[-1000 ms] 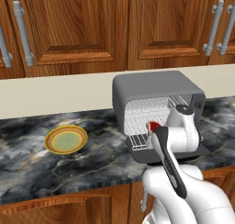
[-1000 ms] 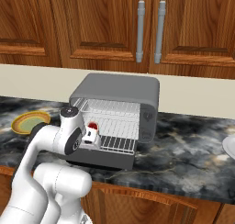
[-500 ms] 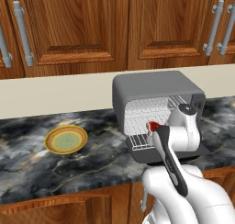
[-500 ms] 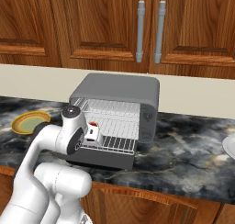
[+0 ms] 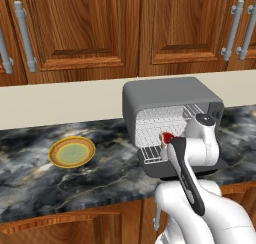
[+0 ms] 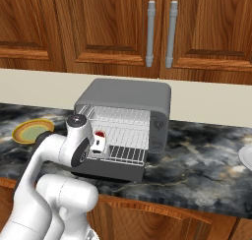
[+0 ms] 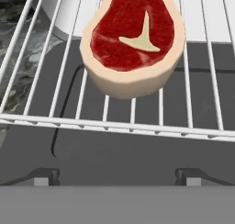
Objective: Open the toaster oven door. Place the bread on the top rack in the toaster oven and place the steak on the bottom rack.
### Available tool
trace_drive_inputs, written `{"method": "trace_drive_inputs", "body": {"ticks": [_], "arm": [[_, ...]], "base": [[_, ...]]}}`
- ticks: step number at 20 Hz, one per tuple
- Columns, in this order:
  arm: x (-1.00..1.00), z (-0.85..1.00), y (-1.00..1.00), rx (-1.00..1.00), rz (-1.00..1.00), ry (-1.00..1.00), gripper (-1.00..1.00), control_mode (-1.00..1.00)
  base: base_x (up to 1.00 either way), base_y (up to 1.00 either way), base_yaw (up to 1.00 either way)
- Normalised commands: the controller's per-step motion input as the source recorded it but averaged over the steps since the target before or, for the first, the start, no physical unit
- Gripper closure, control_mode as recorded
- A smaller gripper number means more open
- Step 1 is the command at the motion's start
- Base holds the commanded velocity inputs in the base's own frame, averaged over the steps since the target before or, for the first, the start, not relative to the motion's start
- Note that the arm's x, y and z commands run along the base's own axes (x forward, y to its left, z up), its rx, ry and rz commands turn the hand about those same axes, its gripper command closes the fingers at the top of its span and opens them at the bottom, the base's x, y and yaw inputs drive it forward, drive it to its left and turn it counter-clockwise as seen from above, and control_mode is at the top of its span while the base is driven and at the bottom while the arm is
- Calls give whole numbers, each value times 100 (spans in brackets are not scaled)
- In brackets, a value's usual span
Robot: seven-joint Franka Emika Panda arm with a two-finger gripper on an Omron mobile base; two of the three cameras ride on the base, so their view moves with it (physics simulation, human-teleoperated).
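The toaster oven stands on the counter. Its door is folded down flat in front of it. The steak, red with a pale rim, lies on the bottom wire rack near its front left corner. My gripper hovers just in front of and above the steak, open. Its fingertips stand wide apart with nothing between them, and the steak sits clear of them. A second wire rack sits higher in the oven.
A yellow-green plate rests on the dark marble counter to the oven's left. A white plate's edge shows at the far right. Wooden cabinets hang above. My own arm crowds the space before the door.
The hand has shifted only slightly at the oven's mouth. The steak stays at the front of the bottom rack, and the door stays down.
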Motion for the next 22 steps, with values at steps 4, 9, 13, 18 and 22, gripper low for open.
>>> {"method": "trace_drive_inputs", "body": {"ticks": [4, 9, 13, 18, 22], "arm": [[0, -60, 11, 0, 0, -9, -100, -100], [-5, -65, 13, 0, 0, -2, -100, -100], [-2, -77, 17, 0, 0, -4, -100, -100], [14, -62, 12, 0, -2, -16, -100, -100], [12, -65, 11, 0, -3, -17, -100, -100]], "base": [[0, 0, 0], [0, 0, 0], [0, 0, 0], [0, 0, 0], [0, 0, 0]]}}
